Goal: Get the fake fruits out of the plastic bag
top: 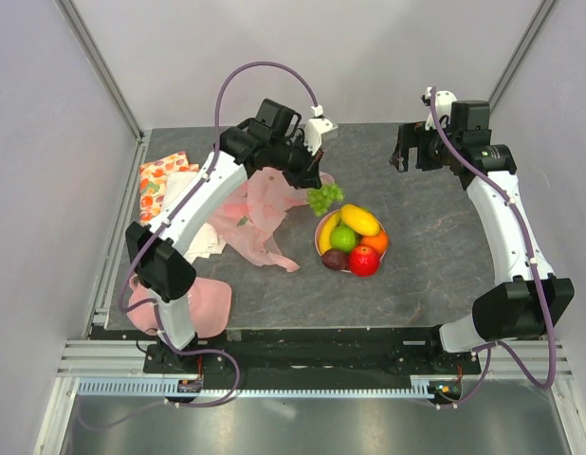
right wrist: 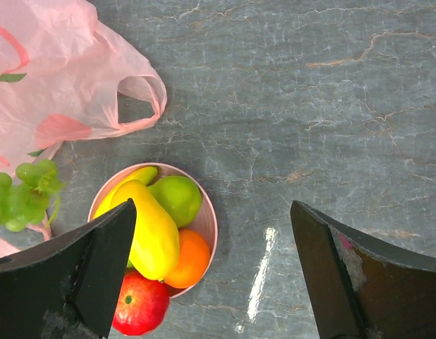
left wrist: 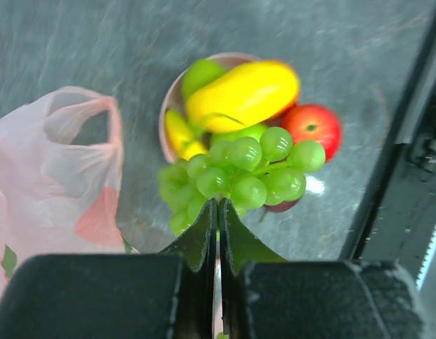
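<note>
Item in hand: bunch of green plastic grapes (left wrist: 239, 176), lifted clear of the grey stone-patterned surface (top: 435, 227). It hangs between the thin translucent pale-pink plastic bag (top: 260, 213) and the round pink plate (right wrist: 209, 220), at the plate's rim and outside the bag.

Grip, left fingers (left wrist: 200, 236): pressed together, tips at the back of the bunch, apparently pinching its stem; the stem itself is hidden.

Grip, right fingers (right wrist: 98, 275): spread wide, holding nothing, raised over the far right of the surface, well apart from the plate.

Plate contents: yellow plastic mango (top: 359, 219) on top, yellow banana (top: 328, 230), green apple (top: 343, 238), orange (top: 377, 243), red apple (top: 364, 260), small dark plum (top: 334, 259) at the near rim. Heaped, with little bare room.

Bag: crumpled to the left of the plate, one handle loop lying open toward it. Whether any fruit is left inside cannot be told.

Hazards, as judged:
- A pinch on a thin stem may slip, or the bunch may swing while carried, dropping it short of the plate.
- Released onto the heap, the bunch could slide off, or nudge the mango or plum over the rim.
- A low pass could snag the bag's loop and drag it against the plate.
</note>
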### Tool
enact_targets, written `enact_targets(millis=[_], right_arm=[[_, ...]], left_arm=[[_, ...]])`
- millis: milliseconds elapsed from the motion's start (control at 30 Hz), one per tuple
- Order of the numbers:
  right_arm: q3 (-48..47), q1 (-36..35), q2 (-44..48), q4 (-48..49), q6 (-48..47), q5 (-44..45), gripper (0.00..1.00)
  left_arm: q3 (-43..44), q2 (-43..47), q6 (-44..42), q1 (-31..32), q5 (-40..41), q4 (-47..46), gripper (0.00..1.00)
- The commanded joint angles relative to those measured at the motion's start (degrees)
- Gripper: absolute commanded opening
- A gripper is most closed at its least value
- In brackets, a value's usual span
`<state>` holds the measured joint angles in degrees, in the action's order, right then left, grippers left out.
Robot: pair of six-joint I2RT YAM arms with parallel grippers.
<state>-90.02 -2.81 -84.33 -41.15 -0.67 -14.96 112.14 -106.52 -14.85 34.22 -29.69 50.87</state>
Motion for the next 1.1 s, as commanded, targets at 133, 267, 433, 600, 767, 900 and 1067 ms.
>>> enact_targets(millis=[133, 267, 433, 600, 767, 900, 1067], right_arm=[[-0.3, 1.0, 2.2, 1.7, -0.3, 0.6, 0.98], [0.0, 1.7, 2.9, 1.6, -0.3, 1.0, 0.98], [1.2, 2.5, 4.0, 1.3, -0.2, 0.8, 0.98], [2.0, 2.6, 4.6, 1.2, 0.1, 0.7, 0.98], [2.1, 4.5, 4.5, 1.2, 0.1, 0.5, 0.98], [2.0, 4.7, 4.6, 1.2, 0.1, 0.5, 0.98], [2.5, 5.2, 4.8, 1.3, 0.2, 0.5, 0.98]], left_arm=[[3.8, 2.4, -4.7, 5.8, -7.7, 0.1, 0.02], [2.8, 1.6, -5.1, 8.0, -5.8, -0.4, 0.02], [0.7, 1.6, -3.5, 9.5, -3.2, -3.2, 0.02], [0.8, 1.8, -2.6, 10.0, -4.2, -4.7, 0.02], [0.9, 1.3, -1.5, 11.1, -3.7, -5.4, 0.02], [0.2, 1.5, -0.1, 11.2, -1.7, -5.6, 0.02], [-1.7, 2.8, 1.0, 11.2, 0.9, -6.4, 0.02]])
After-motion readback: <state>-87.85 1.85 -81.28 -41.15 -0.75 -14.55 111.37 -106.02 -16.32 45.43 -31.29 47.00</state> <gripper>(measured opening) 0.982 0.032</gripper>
